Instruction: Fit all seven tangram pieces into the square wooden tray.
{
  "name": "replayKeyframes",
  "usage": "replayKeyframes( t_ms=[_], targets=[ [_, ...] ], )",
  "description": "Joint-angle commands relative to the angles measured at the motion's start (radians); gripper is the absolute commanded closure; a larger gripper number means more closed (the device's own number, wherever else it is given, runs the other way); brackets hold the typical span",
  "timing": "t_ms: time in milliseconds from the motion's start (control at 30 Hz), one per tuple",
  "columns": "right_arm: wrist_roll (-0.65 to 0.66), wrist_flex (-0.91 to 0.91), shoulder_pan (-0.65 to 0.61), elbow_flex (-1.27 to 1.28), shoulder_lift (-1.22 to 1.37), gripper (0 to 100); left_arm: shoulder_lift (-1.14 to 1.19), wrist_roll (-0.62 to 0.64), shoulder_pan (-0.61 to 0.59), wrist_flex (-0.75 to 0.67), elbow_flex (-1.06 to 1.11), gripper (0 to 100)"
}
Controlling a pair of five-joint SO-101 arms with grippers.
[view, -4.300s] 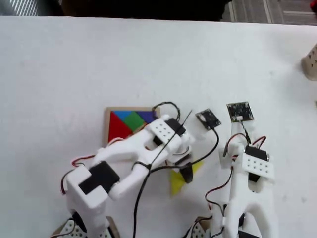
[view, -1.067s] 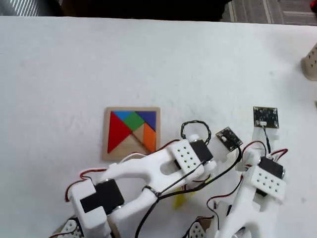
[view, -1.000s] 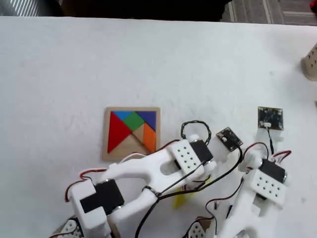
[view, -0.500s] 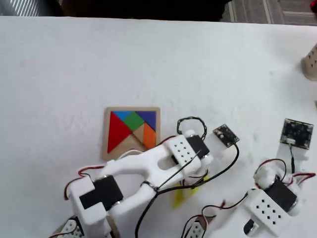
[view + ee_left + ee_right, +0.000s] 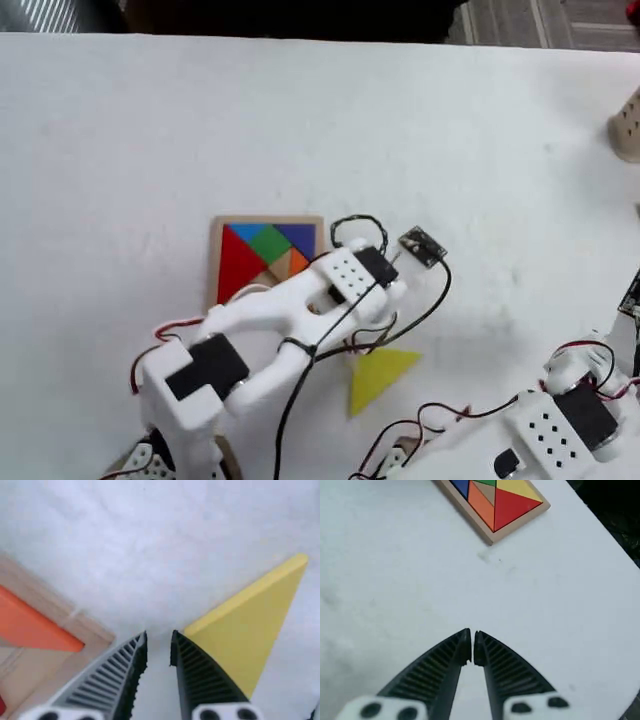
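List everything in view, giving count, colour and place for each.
wooden tray: one, light wood, on the table left of centre, partly under the left arm.
pieces in the tray: at least five showing: red, light blue, green, blue, orange, with bare wood beside them.
yellow triangle: one, yellow, flat on the table outside the tray, on the near side.
beige object: one, at the table's right edge; cannot tell what it is.
table: one, white.
left gripper: one, black fingers slightly apart, empty, between the tray's corner and the yellow triangle.
right gripper: one, black fingers shut, empty, over bare table.
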Motion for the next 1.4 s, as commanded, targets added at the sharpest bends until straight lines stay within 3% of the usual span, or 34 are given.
replayKeyframes(
  t_ms=[0, 433, 500, 633, 733, 933, 1100, 1267, 1367],
  targets=[
    [0.012, -0.068, 0.054, -0.012, -0.015, 97.9, -0.007, -0.003, -0.01, -0.009, -0.002, 90],
    [0.071, -0.111, 0.134, -0.005, -0.005, 97.8, -0.008, -0.006, -0.166, -0.015, -0.032, 90],
    [0.081, -0.111, 0.134, -0.005, -0.005, 97.8, -0.008, -0.012, -0.142, 0.005, -0.031, 90],
    [0.083, -0.111, 0.13, -0.002, -0.005, 97.8, -0.016, -0.14, -0.019, 0.038, -0.005, 90],
    [0.092, -0.117, 0.124, 0.02, -0.005, 97.7, -0.059, -0.187, 0.058, 0.02, 0.057, 83],
    [0.137, -0.168, 0.108, 0.074, -0.005, 97.8, -0.302, -0.086, 0.176, -0.158, 0.296, 73],
    [0.138, -0.197, 0.105, 0.092, -0.005, 97.8, -0.374, 0.003, 0.136, -0.318, 0.385, 73],
    [0.141, -0.196, 0.105, 0.094, -0.005, 97.8, -0.378, 0.094, 0.091, -0.342, 0.374, 72],
    [0.146, -0.197, 0.099, 0.094, -0.005, 97.8, -0.374, 0.146, 0.111, -0.342, 0.374, 66]
  ],
)
